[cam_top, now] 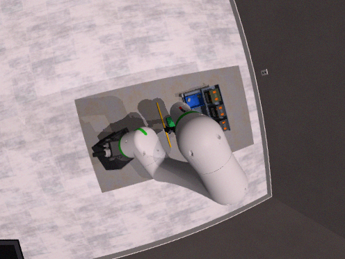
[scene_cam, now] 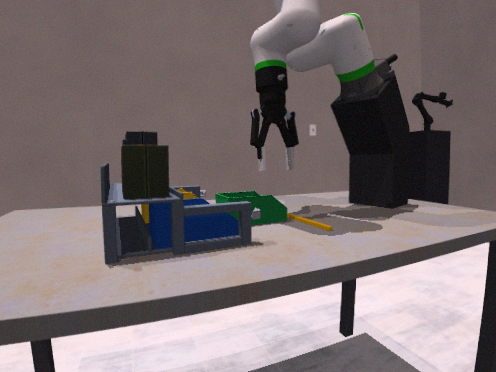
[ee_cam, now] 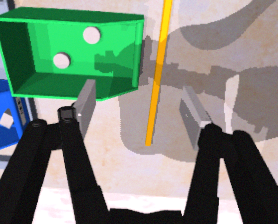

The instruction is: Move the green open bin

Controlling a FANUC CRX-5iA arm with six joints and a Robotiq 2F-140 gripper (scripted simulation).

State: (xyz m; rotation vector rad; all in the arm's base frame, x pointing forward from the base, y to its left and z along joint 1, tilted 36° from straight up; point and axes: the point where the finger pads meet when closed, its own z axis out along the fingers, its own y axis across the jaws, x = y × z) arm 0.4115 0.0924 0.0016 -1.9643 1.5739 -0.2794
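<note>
Green bin (cam_top: 170,122) (scene_cam: 272,210) (ee_cam: 117,55): off the shelf by the look of it, upright on the desk (cam_top: 111,185) (scene_cam: 60,274) (ee_cam: 135,170), apparently flat; full base contact cannot be confirmed
Bin contents: two pale round parts (ee_cam: 91,35) (ee_cam: 61,60), inside
End effector (cam_top: 168,129) (scene_cam: 275,160) (ee_cam: 138,95): moderately wide, nothing held, raised above the desk
Shelf (cam_top: 218,87) (scene_cam: 177,229) (ee_cam: 32,107): towards the right edge of the desk in the top view
Blue bin (cam_top: 193,101) (scene_cam: 210,224) (ee_cam: 6,120): on the shelf, seemingly level
Yellow strip (cam_top: 163,122) (scene_cam: 311,222) (ee_cam: 159,70): flat on the desk, beside the green bin, on the side towards the arm's own edge
Step in hand: probably the final clearing, the bin being set down
Handling: lift straight up, finger spacing unchanged, until both tips are well above the rim; avoid sideways sweep over bin or shelf
Risk: a low swing could drag the rim, tip out parts or jog the blue bin
Finish: arm halted in free air
</note>
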